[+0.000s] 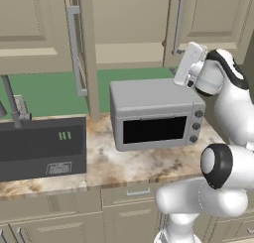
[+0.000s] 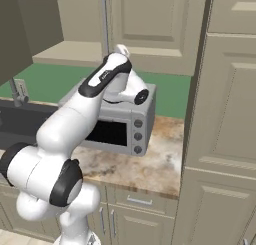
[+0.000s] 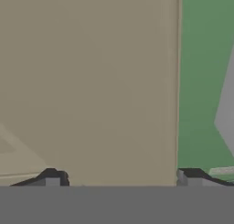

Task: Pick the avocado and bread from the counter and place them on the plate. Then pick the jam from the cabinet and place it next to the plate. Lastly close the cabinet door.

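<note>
- The gripper point(image 3: 119, 177), jaws standing wide apart and holding nothing, is facing the beige front of the closed right-hand cabinet point(image 1: 126, 51) door.
- The cabinet door point(image 1: 84, 48) is standing open, likely awaiting closing.
</note>
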Controlling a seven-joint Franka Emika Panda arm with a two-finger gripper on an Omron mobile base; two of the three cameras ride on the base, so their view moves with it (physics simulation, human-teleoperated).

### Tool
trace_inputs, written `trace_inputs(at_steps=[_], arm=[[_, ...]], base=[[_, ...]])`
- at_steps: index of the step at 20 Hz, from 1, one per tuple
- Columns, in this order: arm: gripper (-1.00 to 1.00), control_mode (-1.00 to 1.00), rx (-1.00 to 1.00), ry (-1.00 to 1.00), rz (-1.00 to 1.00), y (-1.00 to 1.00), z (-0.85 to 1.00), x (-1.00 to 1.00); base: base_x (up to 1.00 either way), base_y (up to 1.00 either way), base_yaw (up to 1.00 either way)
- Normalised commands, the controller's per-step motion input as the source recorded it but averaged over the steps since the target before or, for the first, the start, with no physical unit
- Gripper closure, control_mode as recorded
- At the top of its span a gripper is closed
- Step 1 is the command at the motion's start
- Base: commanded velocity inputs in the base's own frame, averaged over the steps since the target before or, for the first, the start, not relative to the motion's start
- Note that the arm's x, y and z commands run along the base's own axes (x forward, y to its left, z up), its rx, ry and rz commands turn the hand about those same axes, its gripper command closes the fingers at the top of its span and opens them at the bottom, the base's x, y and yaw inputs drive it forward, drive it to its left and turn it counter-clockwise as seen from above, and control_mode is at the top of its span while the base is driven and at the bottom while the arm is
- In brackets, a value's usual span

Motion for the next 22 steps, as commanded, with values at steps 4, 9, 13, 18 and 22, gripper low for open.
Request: trace_inputs(at_steps=[4,9,13,18,22], arm=[[-1.00,-1.00,-0.07,0.12,-0.12,0.16,0.60,0.51],[-1.00,-1.00,-0.09,0.17,-0.13,0.15,0.50,0.41],[-1.00,-1.00,-0.04,0.17,-0.12,0.01,0.59,0.02],[-1.00,-1.00,0.00,0.08,-0.08,0.00,0.60,-0.19],[-1.00,-1.00,-0.01,0.00,-0.05,0.00,0.43,-0.61]], base=[[0.00,0.00,0.00],[0.00,0.00,0.00],[0.00,0.00,0.00],[0.00,0.00,0.00],[0.00,0.00,0.00]])
